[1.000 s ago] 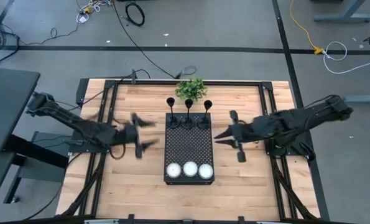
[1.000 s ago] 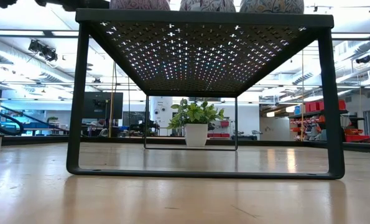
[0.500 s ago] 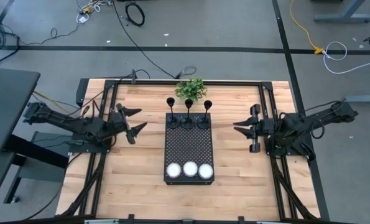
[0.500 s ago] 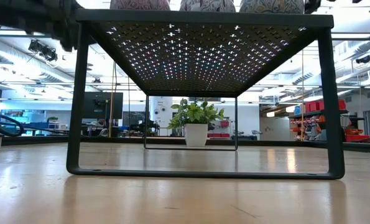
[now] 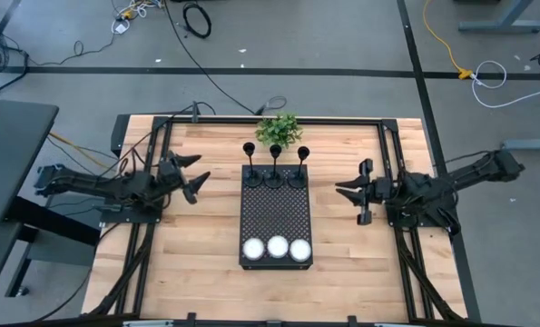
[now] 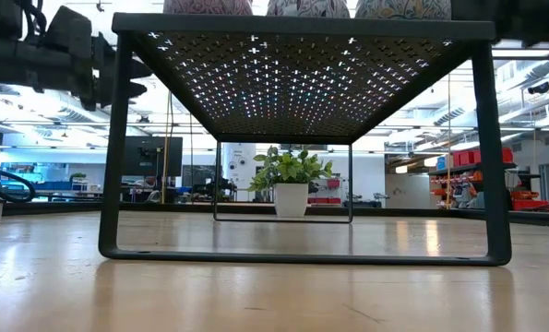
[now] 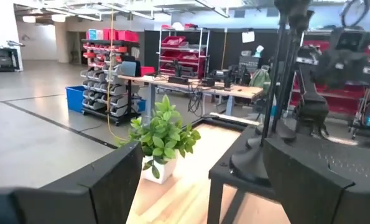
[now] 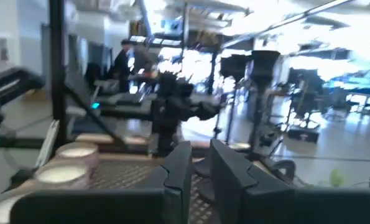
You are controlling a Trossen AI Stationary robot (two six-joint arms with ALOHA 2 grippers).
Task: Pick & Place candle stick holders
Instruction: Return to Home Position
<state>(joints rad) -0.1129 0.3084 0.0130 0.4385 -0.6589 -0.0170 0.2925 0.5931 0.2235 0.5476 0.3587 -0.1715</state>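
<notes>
Three black candle stick holders (image 5: 250, 149) (image 5: 275, 151) (image 5: 303, 153) stand upright in a row, their round bases on the far end of the black perforated tray (image 5: 276, 213). In the left wrist view the nearest holder (image 7: 277, 74) rises from the tray's corner. My left gripper (image 5: 198, 171) hovers open to the left of the tray, pointing at it, with nothing between its fingers. It also shows in the left wrist view (image 7: 200, 186) and the low view (image 6: 117, 69). My right gripper (image 5: 342, 190) hovers to the right of the tray, slightly open and empty (image 8: 200, 168).
Three white tealights (image 5: 277, 246) sit on the tray's near end. A small potted plant (image 5: 279, 129) stands at the table's far edge behind the holders. The tray stands raised on thin legs (image 6: 115, 148). Bare wood lies on either side of it.
Both arms have drawn back from the tray and sunk lower. My left gripper went toward the table's left and far edges and stayed open. My right gripper went toward the right edge, tipping up toward level. The holders have kept their places on the tray.
</notes>
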